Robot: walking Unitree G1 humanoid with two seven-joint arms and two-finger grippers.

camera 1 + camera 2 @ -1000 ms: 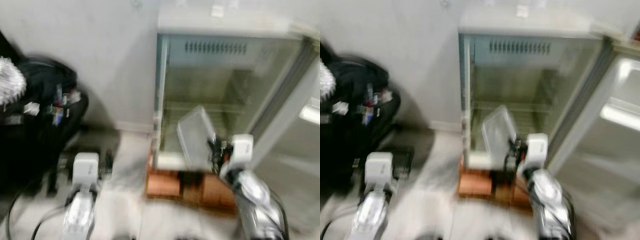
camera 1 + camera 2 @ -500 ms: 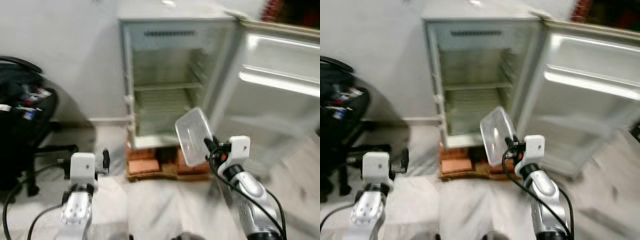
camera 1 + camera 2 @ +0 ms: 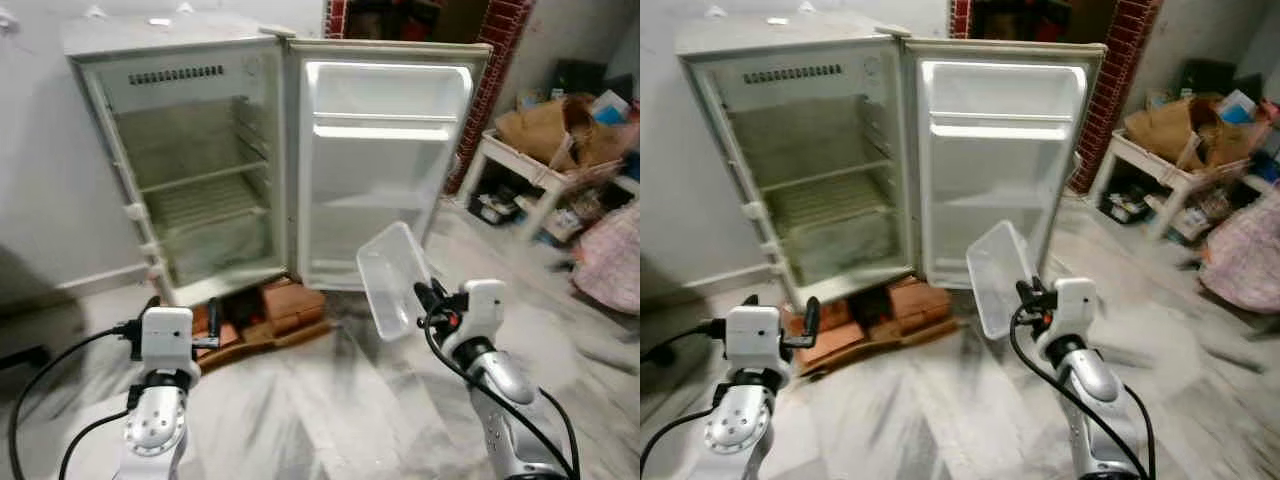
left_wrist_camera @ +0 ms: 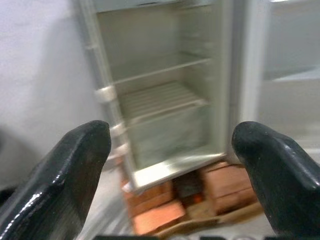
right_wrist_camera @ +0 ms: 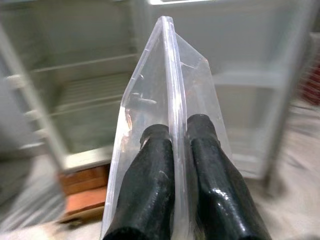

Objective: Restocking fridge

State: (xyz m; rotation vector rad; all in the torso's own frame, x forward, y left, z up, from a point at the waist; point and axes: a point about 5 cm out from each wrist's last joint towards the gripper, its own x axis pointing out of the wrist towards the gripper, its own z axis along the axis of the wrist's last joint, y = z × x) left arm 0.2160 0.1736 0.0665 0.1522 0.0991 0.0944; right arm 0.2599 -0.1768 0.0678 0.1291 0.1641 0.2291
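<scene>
**Ana:** What is the right gripper point(image 5: 172, 137) holding?

**Ben:** One clear plastic box point(image 3: 391, 277). The two black fingers point(image 5: 150, 175) pinch its rim tight, one on each side of the thin edge. The box is up in the air in front of the robot, on its right side, well apart from the fridge point(image 3: 185, 160).

**Ana:** Which way does it point?

**Ben:** It stands almost on its end. Its long side runs up and leans away from the gripper, toward the fridge door point(image 3: 380, 165). Its open side faces the robot's left.

**Ana:** And the left gripper point(image 4: 170, 145)?

**Ben:** Its fingers are spread wide with nothing between them. It points at the fridge.

**Ana:** What is different from before?

**Ben:** The whole picture has swung around, so the camera has moved. Now the fridge sits on the left and the door is in the middle. The box is still pinched the same way.

**Ana:** How many things do you count?

**Ben:** One fridge with one open door, one box, two grippers. Some red bricks point(image 3: 290, 305) lie under the fridge. One low white table point(image 3: 545, 180) stands far to the right.
</scene>
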